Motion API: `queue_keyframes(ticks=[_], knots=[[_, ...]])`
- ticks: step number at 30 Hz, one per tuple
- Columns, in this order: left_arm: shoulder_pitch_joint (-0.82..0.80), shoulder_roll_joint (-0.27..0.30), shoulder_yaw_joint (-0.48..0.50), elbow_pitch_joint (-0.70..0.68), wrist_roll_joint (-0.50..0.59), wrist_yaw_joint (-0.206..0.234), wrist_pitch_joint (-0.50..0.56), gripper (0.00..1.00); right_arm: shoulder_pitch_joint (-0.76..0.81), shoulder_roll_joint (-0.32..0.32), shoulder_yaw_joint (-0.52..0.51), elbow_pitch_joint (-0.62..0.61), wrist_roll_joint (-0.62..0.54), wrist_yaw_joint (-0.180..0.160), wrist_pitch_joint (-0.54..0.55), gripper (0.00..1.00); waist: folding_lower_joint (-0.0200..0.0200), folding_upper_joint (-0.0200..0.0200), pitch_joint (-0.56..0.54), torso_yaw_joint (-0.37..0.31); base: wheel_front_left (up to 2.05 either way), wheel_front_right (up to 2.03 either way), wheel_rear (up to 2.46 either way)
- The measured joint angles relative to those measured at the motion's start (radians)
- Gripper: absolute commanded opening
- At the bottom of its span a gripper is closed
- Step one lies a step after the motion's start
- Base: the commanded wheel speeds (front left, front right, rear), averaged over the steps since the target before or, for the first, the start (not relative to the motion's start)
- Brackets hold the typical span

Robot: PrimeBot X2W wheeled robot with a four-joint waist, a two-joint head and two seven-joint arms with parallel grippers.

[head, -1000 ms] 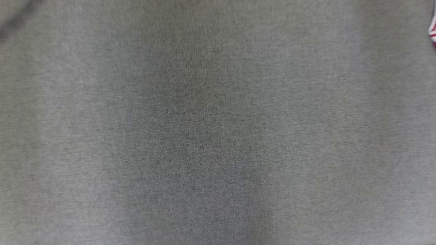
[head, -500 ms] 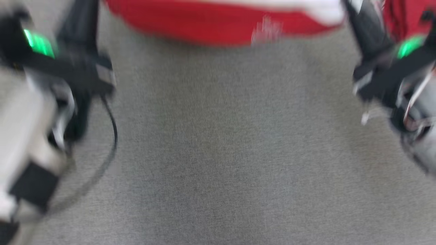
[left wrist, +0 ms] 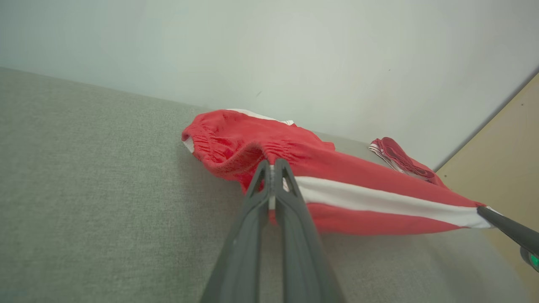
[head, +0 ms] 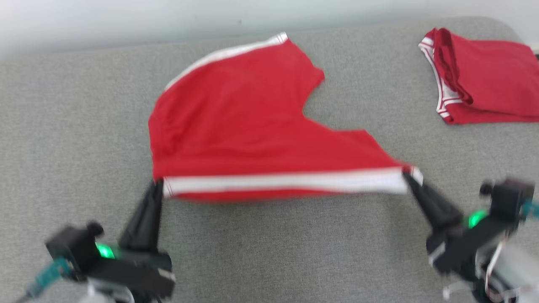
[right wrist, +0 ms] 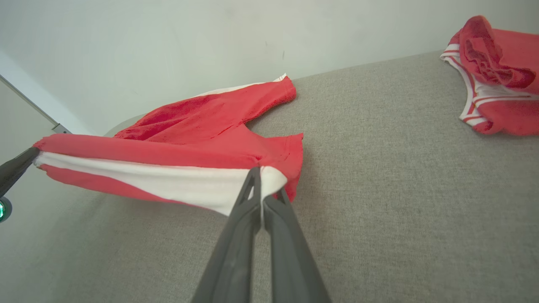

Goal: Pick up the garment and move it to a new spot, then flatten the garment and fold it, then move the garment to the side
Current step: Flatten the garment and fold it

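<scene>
Head view, shorts: we see the red shorts on the grey cushion, the near white-striped edge lifted and stretched between our two grippers, the far leg lying flat toward the wall.
Head view, grippers: our left gripper pinches the left end of the stripe, our right gripper the right end.
Head view, other item: a folded red garment lies well apart at the far right.
Left wrist view: our fingers are clamped together on the gathered waistband corner.
Right wrist view: our fingers are pressed tight on the white stripe at the leg hem.
Step, as we judge it: flattening, with the fold about to follow.
Next move calls for: keeping both ends level and taut, then laying the held edge down without wrinkling.
</scene>
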Motion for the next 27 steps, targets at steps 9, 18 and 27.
queue_keyframes(ticks=[9,18,27], knots=[[0.212,-0.084,0.029,0.033,0.063,-0.039,0.0,0.0,0.291,0.005,-0.117,-0.038,-0.048,0.0,0.002,0.0,0.0002,0.0,-0.055,0.008,0.0,0.0,0.0],[0.331,-0.146,0.065,0.077,0.115,-0.089,0.0,0.0,0.589,0.088,-0.281,-0.102,-0.062,0.0,0.025,0.0,0.0003,0.0001,-0.108,0.044,0.0,0.0,0.0],[0.362,-0.177,0.066,0.122,0.133,-0.115,0.0,0.0,0.685,0.167,-0.438,-0.192,-0.159,0.0,0.122,0.0,0.0003,0.0001,-0.144,0.071,0.0,0.0,0.0]])
